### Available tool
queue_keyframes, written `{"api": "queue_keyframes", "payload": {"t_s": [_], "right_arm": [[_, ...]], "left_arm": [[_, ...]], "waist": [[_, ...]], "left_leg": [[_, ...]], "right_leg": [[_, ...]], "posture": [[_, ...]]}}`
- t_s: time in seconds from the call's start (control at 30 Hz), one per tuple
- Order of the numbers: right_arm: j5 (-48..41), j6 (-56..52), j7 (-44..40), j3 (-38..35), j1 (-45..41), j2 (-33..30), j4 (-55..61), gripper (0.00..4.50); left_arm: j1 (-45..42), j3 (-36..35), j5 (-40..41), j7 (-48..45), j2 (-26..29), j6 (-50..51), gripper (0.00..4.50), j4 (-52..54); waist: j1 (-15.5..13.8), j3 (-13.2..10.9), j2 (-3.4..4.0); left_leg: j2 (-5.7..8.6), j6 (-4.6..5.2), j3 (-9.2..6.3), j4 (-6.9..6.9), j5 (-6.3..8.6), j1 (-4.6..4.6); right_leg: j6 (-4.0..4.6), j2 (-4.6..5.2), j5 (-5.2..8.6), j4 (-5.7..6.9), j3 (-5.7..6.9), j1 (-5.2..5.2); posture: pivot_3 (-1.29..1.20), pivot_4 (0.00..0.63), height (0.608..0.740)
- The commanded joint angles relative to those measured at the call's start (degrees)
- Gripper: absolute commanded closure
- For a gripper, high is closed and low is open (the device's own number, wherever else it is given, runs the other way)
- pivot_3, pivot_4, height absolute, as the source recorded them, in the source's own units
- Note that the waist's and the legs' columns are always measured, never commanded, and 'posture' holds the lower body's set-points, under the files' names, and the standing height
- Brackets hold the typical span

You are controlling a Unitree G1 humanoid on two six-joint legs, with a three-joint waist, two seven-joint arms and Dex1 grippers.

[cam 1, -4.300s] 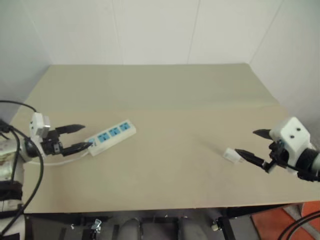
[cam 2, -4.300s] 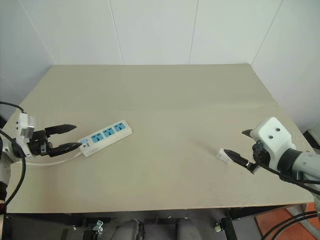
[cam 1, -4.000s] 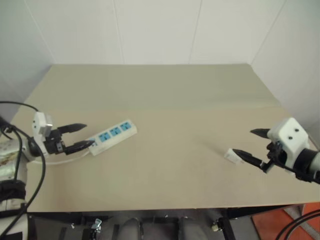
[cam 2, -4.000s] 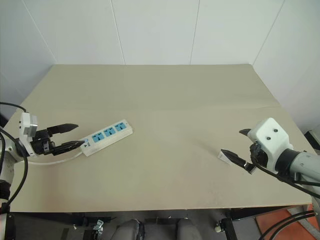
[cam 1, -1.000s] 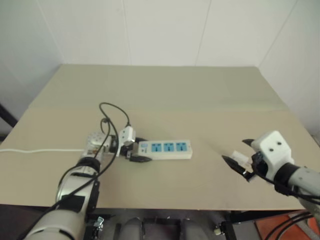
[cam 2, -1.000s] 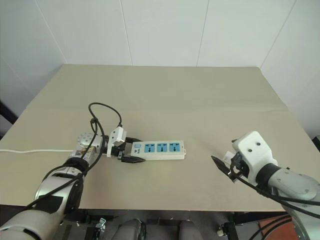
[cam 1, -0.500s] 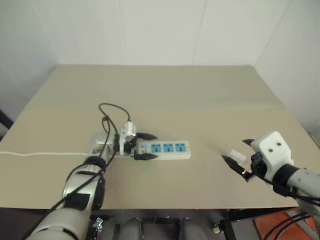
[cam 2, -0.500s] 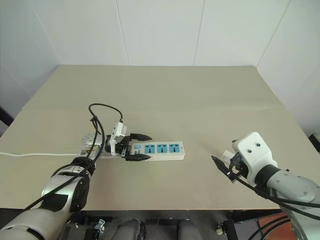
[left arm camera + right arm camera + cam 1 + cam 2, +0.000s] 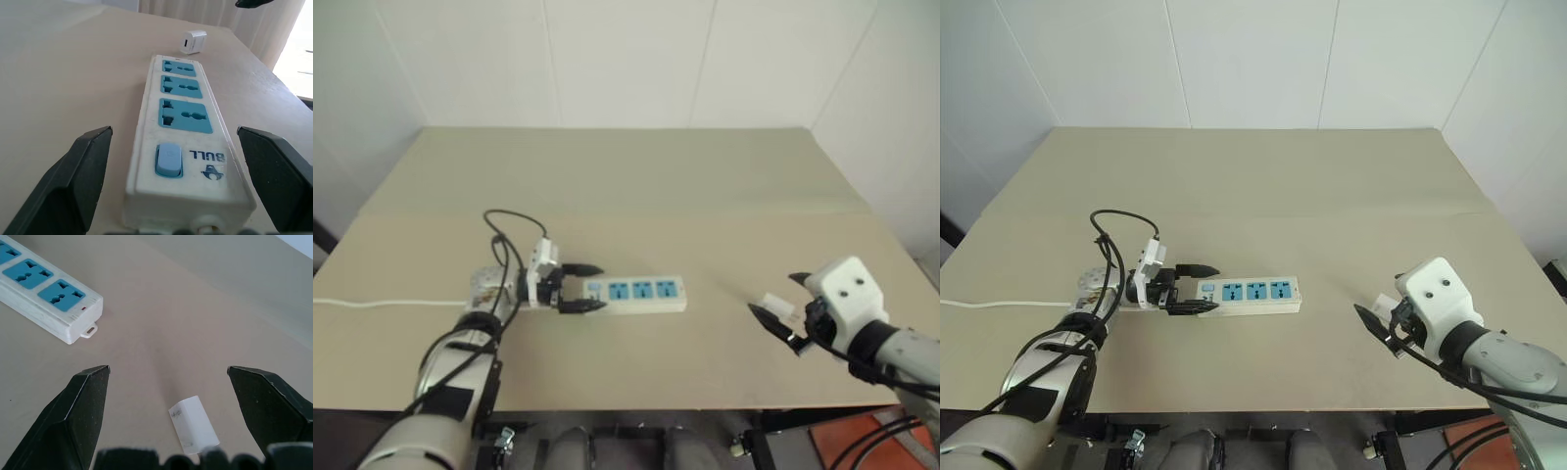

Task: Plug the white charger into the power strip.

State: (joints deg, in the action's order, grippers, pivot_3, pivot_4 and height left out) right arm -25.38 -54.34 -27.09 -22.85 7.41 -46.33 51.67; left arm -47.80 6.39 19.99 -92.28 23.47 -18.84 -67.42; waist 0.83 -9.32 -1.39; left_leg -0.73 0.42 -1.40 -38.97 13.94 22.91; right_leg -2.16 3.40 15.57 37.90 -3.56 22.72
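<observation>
Tabletop: beige, bare apart from the items below.
Power strip: white, three blue sockets, lying flat; its switch end sits between the left end effector's fingers, untouched by either.
Cord: thin, white, running from behind the left end effector to the tabletop edge.
Left end effector: fingers spread wide, holding nothing.
Right end effector: fingers spread wide, empty.
White charger: lying on the tabletop well below the right end effector's fingers, well apart from the strip's far end; nothing between the two.

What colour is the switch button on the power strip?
Light blue switch button on the white power strip, clearest in the left wrist view.
</observation>
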Motion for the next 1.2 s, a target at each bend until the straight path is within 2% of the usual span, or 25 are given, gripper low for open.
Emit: {"api": "queue_keyframes", "payload": {"t_s": [0.03,0.37,0.73,0.83,0.9,1.1,1.2], "right_arm": [[0.59,-0.33,0.36,-0.67,-0.31,-0.67,1.01,0.00],[0.34,-1.57,0.32,-2.19,-0.04,-0.77,1.93,0.00],[0.10,-2.89,1.67,-1.94,-0.68,0.53,3.19,0.00],[0.07,-3.02,2.06,-1.53,-1.17,0.56,3.09,0.00],[0.09,-3.07,2.35,-1.17,-1.44,0.67,2.98,0.00],[-0.25,-5.70,3.35,0.98,-3.96,0.00,0.97,0.00],[-1.34,-9.52,0.39,2.76,-8.93,-5.08,-3.05,0.00]], "left_arm": [[0.13,2.02,2.47,-0.22,0.64,-1.06,0.03,1.57],[-1.28,0.91,-2.39,-0.22,0.26,-5.12,0.03,-4.56],[-1.59,-4.14,-9.87,1.81,-1.86,-8.20,0.03,-7.23],[-1.16,-3.86,-12.36,2.27,-1.57,-8.93,0.59,-7.46],[-1.02,-4.28,-13.16,2.46,-1.63,-8.80,1.16,-7.56],[-1.34,-4.80,-15.00,2.47,-1.53,-8.79,1.19,-7.30],[-1.80,-4.73,-15.51,1.62,-1.44,-8.88,1.19,-6.93]], "waist": [[0.00,0.00,0.00],[-0.02,0.00,0.00],[-0.10,0.01,0.01],[-0.10,0.01,0.01],[-0.08,0.01,0.02],[-0.04,0.01,0.02],[0.00,0.01,0.02]], "left_leg": [[0.00,0.00,0.00,0.00,0.00,0.00],[0.01,0.00,0.01,0.00,0.00,-0.01],[0.00,0.00,0.01,0.00,0.00,-0.19],[0.00,0.00,0.01,0.01,0.00,-0.32],[0.00,0.00,0.02,0.04,0.00,-0.46],[-0.01,0.00,0.02,0.05,0.00,-0.52],[0.00,0.00,0.03,0.04,0.00,-0.54]], "right_leg": [[0.00,0.00,0.00,0.00,0.00,0.00],[0.00,0.00,0.00,0.00,0.00,-0.01],[-0.01,-0.01,0.01,0.02,0.00,-0.19],[-0.02,-0.01,0.01,-0.01,0.00,-0.33],[-0.04,-0.01,0.02,-0.02,0.00,-0.44],[-0.10,-0.01,0.06,0.00,-0.01,-0.48],[-0.11,-0.01,0.04,0.01,-0.04,-0.49]], "posture": [[0.00,0.150,0.740],[0.00,0.150,0.740],[0.00,0.150,0.740],[0.00,0.150,0.740],[0.00,0.150,0.740],[0.00,0.150,0.740],[0.00,0.150,0.740]]}}
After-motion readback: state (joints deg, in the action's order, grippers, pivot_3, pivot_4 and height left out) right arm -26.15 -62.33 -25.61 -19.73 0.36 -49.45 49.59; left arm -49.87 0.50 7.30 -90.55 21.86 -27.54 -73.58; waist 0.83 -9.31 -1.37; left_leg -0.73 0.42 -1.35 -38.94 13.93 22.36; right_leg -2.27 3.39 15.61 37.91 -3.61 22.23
